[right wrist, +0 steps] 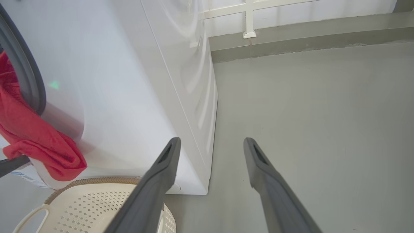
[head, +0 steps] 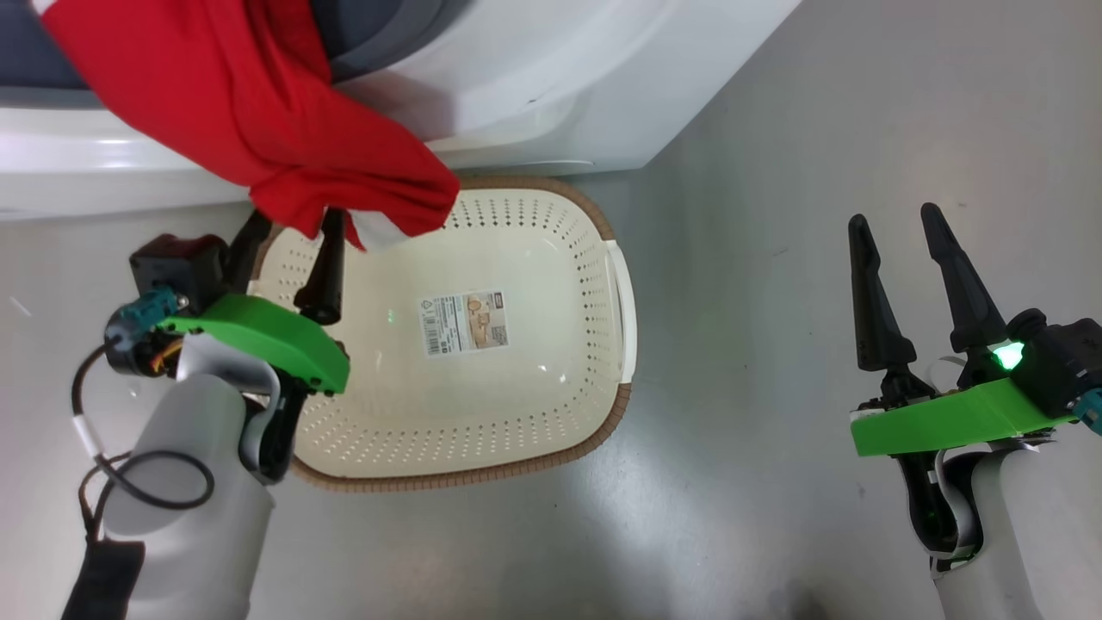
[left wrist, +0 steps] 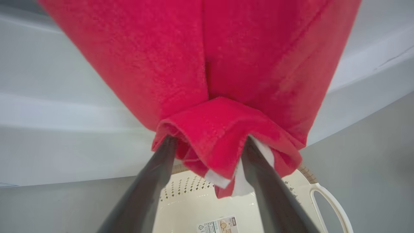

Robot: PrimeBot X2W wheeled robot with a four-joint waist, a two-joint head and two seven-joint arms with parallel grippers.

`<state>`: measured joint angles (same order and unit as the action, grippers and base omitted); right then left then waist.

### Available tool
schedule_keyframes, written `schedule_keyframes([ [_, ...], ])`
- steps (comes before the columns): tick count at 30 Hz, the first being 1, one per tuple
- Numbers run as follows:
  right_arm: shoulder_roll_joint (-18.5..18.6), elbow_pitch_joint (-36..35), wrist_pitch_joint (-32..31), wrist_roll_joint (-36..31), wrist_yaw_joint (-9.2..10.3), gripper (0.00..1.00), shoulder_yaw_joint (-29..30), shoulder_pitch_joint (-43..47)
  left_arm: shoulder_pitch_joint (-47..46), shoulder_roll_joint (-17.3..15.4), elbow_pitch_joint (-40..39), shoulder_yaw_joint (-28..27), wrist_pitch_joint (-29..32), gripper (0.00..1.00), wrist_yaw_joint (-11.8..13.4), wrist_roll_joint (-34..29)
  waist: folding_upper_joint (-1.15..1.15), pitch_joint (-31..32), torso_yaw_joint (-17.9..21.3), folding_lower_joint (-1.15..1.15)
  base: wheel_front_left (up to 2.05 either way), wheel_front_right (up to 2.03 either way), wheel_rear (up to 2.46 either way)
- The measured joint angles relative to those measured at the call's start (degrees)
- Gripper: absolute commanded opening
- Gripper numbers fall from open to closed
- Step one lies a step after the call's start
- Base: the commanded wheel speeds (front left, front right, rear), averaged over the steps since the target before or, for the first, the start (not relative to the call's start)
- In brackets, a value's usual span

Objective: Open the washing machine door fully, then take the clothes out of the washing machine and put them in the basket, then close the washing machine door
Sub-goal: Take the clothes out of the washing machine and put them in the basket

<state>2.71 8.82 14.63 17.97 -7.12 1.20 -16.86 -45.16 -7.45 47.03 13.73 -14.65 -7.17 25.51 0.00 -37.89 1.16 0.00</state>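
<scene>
The red clothes hang out of the washing machine mouth, down its white front to the far rim of the basket. My left gripper is open over the basket's far left corner. The garment's bunched lower end, with white trim, hangs over and between its spread fingertips. My right gripper stands open above the floor, right of the basket, with nothing in it. The right wrist view shows the clothes drooping towards the basket. The washing machine door is out of view.
The basket holds only a paper label on its bottom. The grey rubber ring edges the washer's mouth. Grey floor spreads to the right of washer and basket. A low kerb runs along the far wall.
</scene>
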Motion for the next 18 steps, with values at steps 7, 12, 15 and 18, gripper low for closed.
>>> schedule_keyframes([
  [7, 0.0, 0.2, 0.0, -0.4, 0.0, 1.0, 0.2, 0.0, 3.2, 0.5, -5.4, -0.9, 0.0, 1.0, 0.0, -0.5, 0.0, 1.5, -0.6, 0.0, 0.0, 0.0, 0.0],
  [12, 0.0, 0.4, 0.0, -0.4, 0.0, 1.0, 0.3, 0.2, 5.8, 0.7, -9.3, -2.2, 0.0, 1.0, 0.0, -2.1, 0.0, 2.5, -1.1, 0.0, 0.0, 0.0, 0.0],
  [15, 0.0, 0.4, 0.0, -0.4, 0.0, 1.0, 0.3, 0.2, 7.4, 0.7, -12.4, -3.5, 0.0, 1.0, 0.0, -3.5, 0.0, 3.0, -1.3, 0.0, 0.0, 0.0, 0.0],
  [18, 0.0, 0.4, 0.0, -0.5, 0.0, 1.0, 0.3, 0.3, 9.2, 0.7, -16.3, -5.0, 0.0, 1.0, 0.0, -4.4, 0.0, 3.4, -1.6, 0.0, 0.0, 0.0, 0.0],
])
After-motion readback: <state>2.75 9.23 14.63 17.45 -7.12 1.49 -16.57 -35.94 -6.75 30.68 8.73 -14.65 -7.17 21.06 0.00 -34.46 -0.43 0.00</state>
